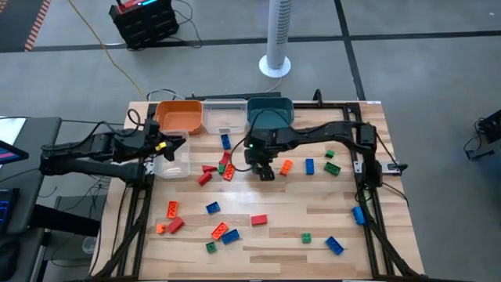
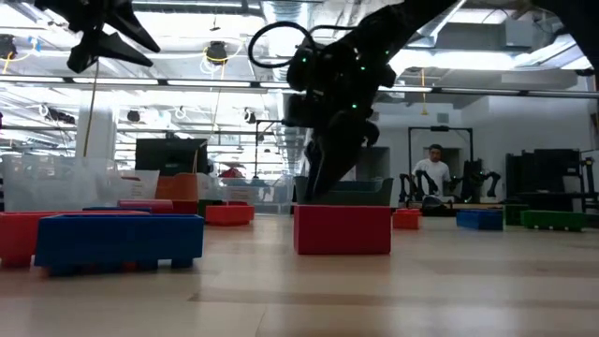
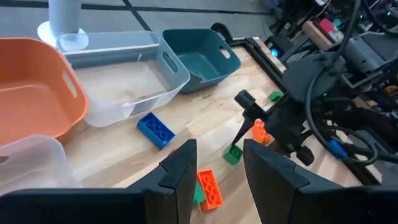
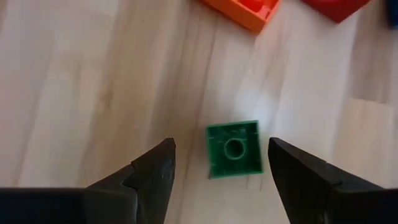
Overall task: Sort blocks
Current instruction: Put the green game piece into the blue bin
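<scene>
Studded blocks in red, orange, blue and green lie scattered flat on the wooden table [image 1: 313, 211]. My right gripper [image 1: 264, 168] [image 4: 221, 148] points down at the table's middle and is open. Its fingers stand on either side of a small green block [image 4: 233, 149] [image 3: 234, 153] without touching it. That block lies on the table with its hollow underside up. My left gripper [image 1: 168, 146] [image 3: 217, 163] is open, touches nothing, and hangs high over a clear tub [image 1: 172, 162] at the left.
An orange bin [image 1: 180, 116], a clear bin [image 1: 223, 116] and a teal bin [image 1: 270, 113] stand in a row at the far edge. An orange block [image 4: 245, 9] and a red block [image 4: 336, 6] lie to the left of the green one. Free wood shows along the near edge.
</scene>
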